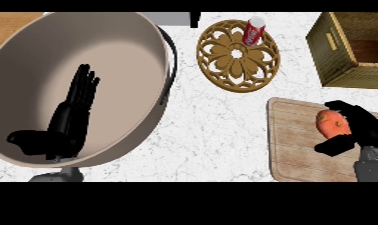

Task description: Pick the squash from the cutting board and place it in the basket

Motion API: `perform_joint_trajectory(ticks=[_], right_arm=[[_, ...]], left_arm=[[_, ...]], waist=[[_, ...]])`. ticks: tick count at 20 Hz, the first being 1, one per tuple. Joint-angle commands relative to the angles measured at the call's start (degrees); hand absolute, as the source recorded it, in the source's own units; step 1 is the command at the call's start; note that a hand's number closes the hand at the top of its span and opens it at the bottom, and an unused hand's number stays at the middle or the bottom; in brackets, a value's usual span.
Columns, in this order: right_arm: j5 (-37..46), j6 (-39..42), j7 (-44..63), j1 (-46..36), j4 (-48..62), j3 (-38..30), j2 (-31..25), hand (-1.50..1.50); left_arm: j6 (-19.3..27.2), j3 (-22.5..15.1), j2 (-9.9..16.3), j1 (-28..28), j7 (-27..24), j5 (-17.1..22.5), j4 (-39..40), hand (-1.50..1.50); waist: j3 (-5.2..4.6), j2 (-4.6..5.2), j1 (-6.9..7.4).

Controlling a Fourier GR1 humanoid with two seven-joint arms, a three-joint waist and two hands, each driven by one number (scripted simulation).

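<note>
A large beige bowl (88,84) is seen nearest, filling the left; over it the left hand (70,114) is held at rest, fingers straight and released. The wooden basket (332,49) is set at the upper right, close to the cutting board (295,139) below it. A round carved trivet (236,54) bearing a red can (254,31) lies between. The squash (332,123) rests on the board, clasped by the curled right hand (354,129). A slip is judged possible if it is lifted on so partial a hold. The basket's near wall must be cleared; bare counter lies between board and basket.
</note>
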Motion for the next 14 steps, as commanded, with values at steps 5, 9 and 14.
perform_joint_trajectory(ticks=[5,9,14], right_arm=[[3.92,1.59,-3.24,-0.5,1.74,4.06,-0.54,1.5],[5.86,-1.57,-7.02,0.36,1.86,3.53,-1.19,1.5],[10.49,1.15,-12.94,-4.51,2.27,14.62,-0.32,1.5]], left_arm=[[1.88,-1.79,-1.4,0.79,6.43,-1.04,-6.87,0.0],[1.8,-2.29,-2.69,1.99,0.5,-2.95,-2.57,0.0],[0.65,-0.07,-0.9,-2.0,1.68,-1.23,-1.45,0.0]], waist=[[0.14,-0.02,0.11],[0.13,0.02,-0.01],[0.15,0.22,0.76]])
